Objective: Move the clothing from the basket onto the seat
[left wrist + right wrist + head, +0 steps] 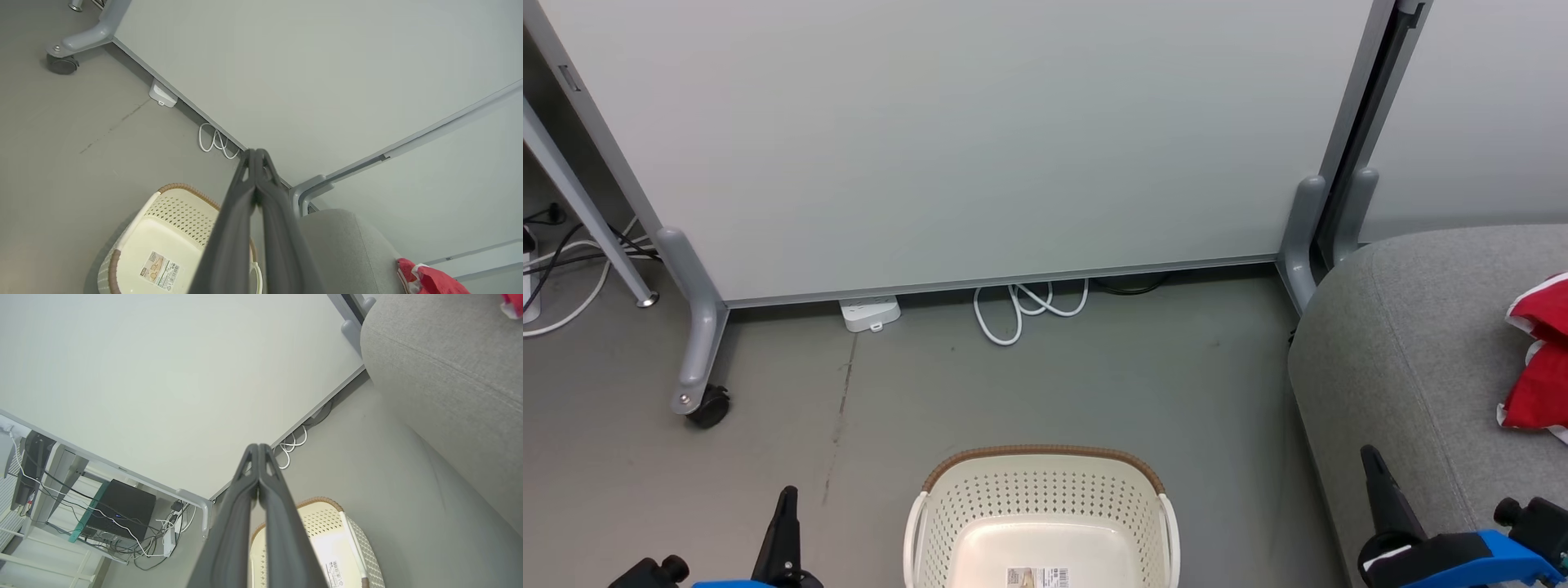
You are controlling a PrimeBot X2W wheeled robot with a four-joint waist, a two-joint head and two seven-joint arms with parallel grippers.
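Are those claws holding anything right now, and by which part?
Nothing is held. The left claw and right claw are both shut empty; the clothing lies on the seat.

even, bright indoor light, soft shadows, sharp focus, wide-angle bending in wrist views

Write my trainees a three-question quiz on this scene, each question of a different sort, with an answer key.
1. True or false: the bright red fabric clothing lies inside the cream-white perforated plastic basket.
2. The left claw and the right claw are: A) open; B) shut and empty; C) shut on fabric.
3. Fill in: on the basket's bare bottom sits a small printed ___.
Key: 1 false, it lies on the large grey upholstered seat. 2 B. 3 label.
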